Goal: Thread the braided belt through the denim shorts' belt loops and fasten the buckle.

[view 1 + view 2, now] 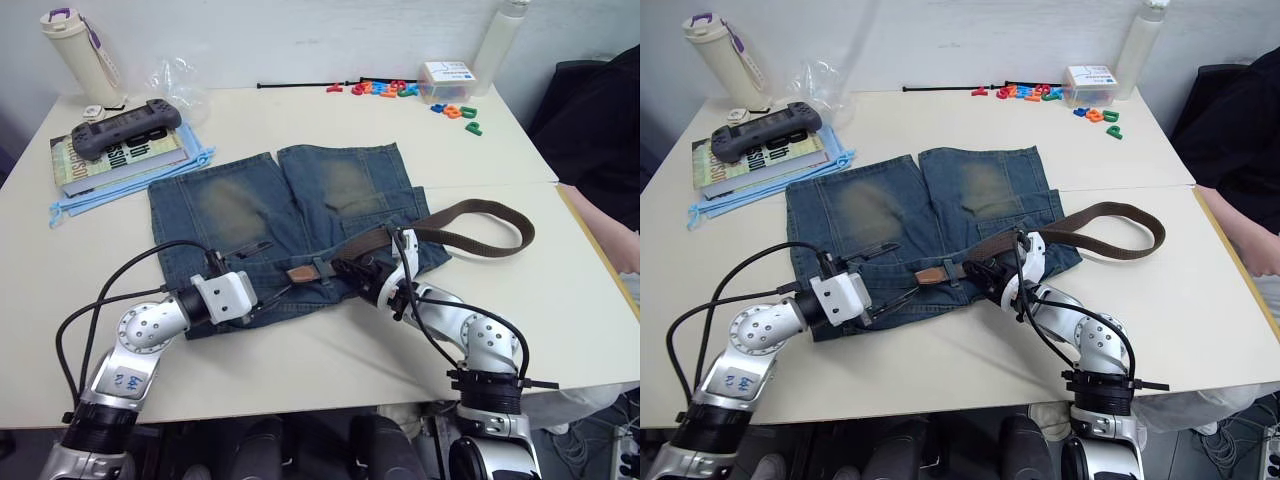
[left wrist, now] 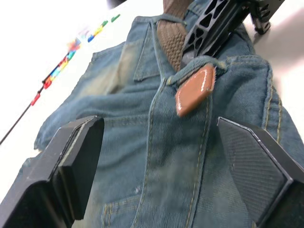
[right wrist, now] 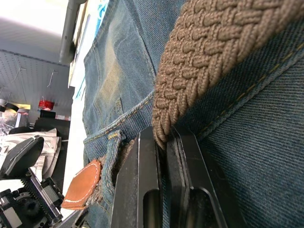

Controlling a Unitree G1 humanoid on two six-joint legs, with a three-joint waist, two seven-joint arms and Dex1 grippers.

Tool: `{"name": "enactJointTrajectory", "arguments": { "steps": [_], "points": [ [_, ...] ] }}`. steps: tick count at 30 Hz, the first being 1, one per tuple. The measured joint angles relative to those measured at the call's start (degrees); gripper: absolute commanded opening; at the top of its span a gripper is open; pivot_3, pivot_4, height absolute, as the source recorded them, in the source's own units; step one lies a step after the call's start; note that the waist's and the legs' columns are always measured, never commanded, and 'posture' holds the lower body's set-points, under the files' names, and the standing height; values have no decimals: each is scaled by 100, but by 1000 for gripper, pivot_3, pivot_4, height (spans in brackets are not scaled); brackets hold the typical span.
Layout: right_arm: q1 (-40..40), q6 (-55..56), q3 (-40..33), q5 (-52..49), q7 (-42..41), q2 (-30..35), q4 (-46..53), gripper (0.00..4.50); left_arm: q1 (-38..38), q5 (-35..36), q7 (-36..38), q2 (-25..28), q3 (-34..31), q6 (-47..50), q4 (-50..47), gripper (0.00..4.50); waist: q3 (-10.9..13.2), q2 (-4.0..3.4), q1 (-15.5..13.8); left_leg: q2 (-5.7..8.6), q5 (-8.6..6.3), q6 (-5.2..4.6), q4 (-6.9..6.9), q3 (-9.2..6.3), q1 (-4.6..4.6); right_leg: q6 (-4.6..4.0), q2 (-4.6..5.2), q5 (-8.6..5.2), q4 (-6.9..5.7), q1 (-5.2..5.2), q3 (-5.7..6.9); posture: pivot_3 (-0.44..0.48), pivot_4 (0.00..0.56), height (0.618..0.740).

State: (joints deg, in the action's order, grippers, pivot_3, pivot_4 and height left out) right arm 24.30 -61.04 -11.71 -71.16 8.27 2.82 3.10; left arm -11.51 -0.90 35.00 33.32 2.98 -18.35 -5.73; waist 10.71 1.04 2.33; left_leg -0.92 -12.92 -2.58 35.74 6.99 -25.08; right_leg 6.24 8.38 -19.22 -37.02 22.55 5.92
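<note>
Shorts [image 1: 285, 215] lie flat mid-table, book [image 1: 118, 155], controller [image 1: 125, 125] and blue cloth [image 1: 190, 160] just beyond. Right gripper [image 1: 350, 268] pinches the belt [image 1: 480, 212] at the waistband; left gripper [image 1: 275, 295] spread apart nearby, tan belt tip [image 1: 299, 273] between them.

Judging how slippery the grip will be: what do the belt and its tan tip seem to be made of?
The braided belt looks like woven brown cord or fabric, matte, with a coarse plaited texture. Its tan tip looks like smooth leather or imitation leather, with glossy highlights and a stitched edge. The right hand pinches the braid.

An office or lab room is showing here: pale tables [image 1: 300, 130] are sitting against a white wall, carrying books [image 1: 120, 152], a bottle [image 1: 82, 50] and toy letters [image 1: 400, 92].
</note>
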Motion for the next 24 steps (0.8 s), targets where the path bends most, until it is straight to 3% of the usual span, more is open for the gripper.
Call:
{"name": "enactJointTrajectory", "arguments": {
  "steps": [8,11,18,24],
  "points": [
    [-40,-9,3,11,49,-31,86,0,-260,-450,-113,-199,275,-359,465,4184,0,0,4,0,8,7,0,2,0,0,-4,0,-2,0,7,0,150,713],
    [-54,-11,4,11,87,-43,117,0,-274,-502,-112,-198,286,-433,472,3366,0,0,2,0,7,7,0,2,0,0,-3,0,-2,0,7,0,150,713],
    [-67,-9,0,14,113,-51,132,0,-363,-630,-88,-227,481,-433,544,282,0,0,0,0,7,7,0,2,0,0,-3,0,-1,-1,6,0,150,713],
    [-80,-2,-2,26,125,-51,149,0,-389,-641,-32,-232,497,-442,592,282,0,0,-12,0,7,5,2,1,1,1,-2,0,-1,-3,8,0,150,713]
  ]
}}
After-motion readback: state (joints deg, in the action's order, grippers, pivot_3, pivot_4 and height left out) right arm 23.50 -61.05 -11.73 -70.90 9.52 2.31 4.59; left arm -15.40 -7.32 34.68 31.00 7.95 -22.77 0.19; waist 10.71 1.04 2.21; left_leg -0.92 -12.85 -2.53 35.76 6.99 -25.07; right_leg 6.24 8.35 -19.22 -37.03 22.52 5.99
